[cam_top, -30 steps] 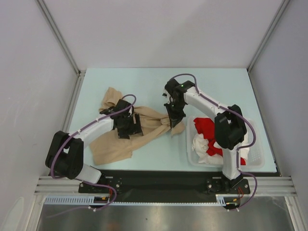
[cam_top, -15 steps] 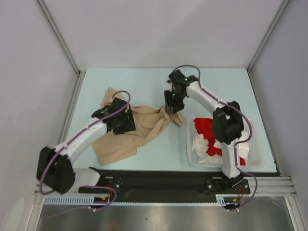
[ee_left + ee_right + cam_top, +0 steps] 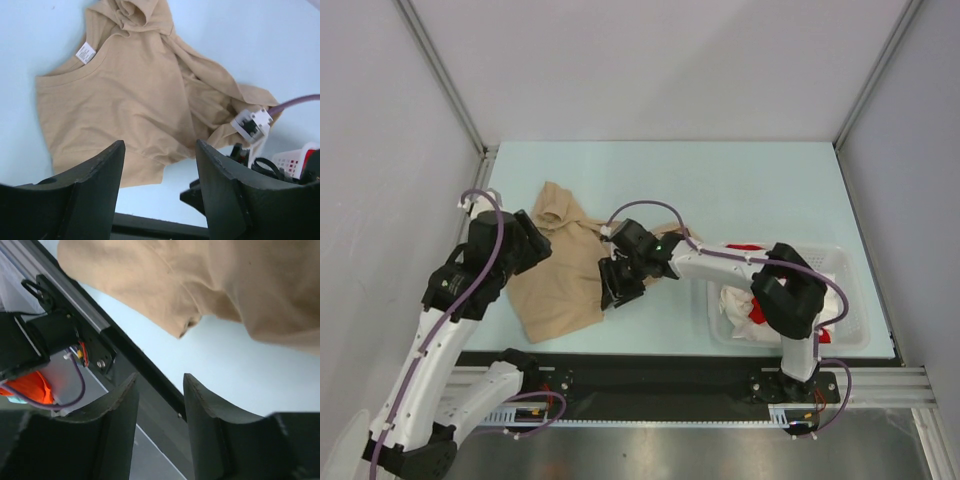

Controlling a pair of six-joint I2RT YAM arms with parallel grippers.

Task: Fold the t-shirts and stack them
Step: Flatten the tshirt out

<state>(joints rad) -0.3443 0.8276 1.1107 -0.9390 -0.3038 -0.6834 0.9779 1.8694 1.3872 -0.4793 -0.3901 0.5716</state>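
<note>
A beige t-shirt [image 3: 563,272] lies crumpled on the pale blue table left of centre, its collar and label [image 3: 85,52] showing in the left wrist view. My left gripper [image 3: 530,248] hangs above the shirt's left edge, open and holding nothing [image 3: 160,150]. My right gripper [image 3: 616,287] hovers low at the shirt's near right edge, open and empty [image 3: 160,385], with the beige cloth [image 3: 225,280] beyond its fingertips. A red t-shirt [image 3: 757,312] and a white t-shirt [image 3: 733,300] lie bunched in the basket.
A white lattice basket [image 3: 840,290] stands at the right near the front edge, partly hidden by my right arm. The black front rail [image 3: 650,365] [image 3: 100,332] runs just below the shirt. Grey walls enclose the table on three sides.
My right gripper let go of the beige shirt. My left arm rose and pulled back to the left. My right gripper opened and swung from the shirt's far right end to its near edge.
</note>
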